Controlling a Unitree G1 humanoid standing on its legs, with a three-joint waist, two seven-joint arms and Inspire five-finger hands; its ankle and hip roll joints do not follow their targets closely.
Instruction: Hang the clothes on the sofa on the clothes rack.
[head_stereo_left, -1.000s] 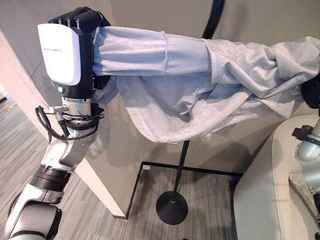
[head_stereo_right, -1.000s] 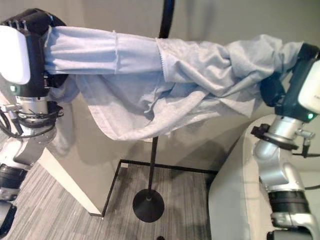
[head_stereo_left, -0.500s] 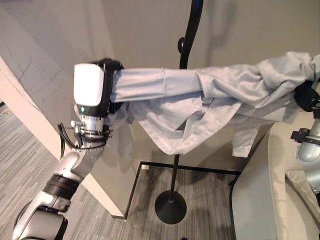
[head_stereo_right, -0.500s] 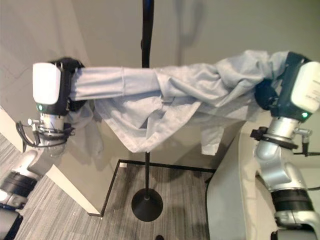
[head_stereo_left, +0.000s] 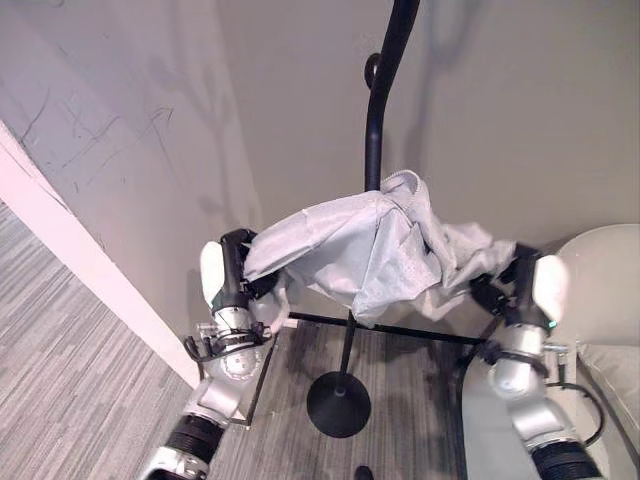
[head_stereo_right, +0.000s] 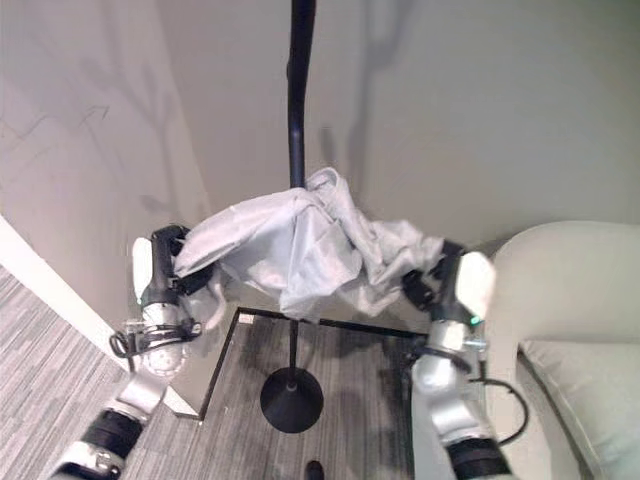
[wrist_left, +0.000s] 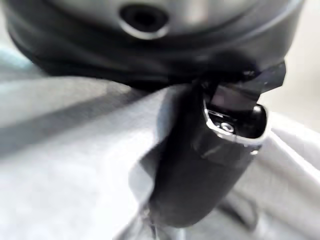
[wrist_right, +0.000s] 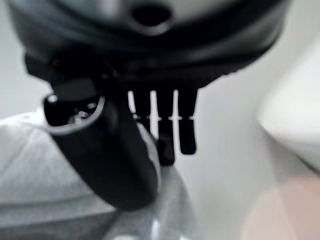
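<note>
The pale grey garment hangs bunched in the air, stretched between the two hands and draped against the black pole of the clothes rack. Its highest fold rises where it meets the pole, and loose cloth sags below that on both sides. Whether any part is caught on a hook of the rack cannot be told.

The left hand holds the garment's left end: in the left wrist view its dark thumb presses down across grey cloth, which wraps round it, so the hand is closed on the fabric. The right hand holds the other end; in the right wrist view the thumb lies over a fold of grey cloth with the fingers curled down just behind it, pinching the cloth. Both hands are raised, at about the same height, one on either side of the pole.

The rack's pole runs down to a round black base on the grey striped floor. A beige wall stands behind it. The pale sofa curves in to the right of the right arm.
</note>
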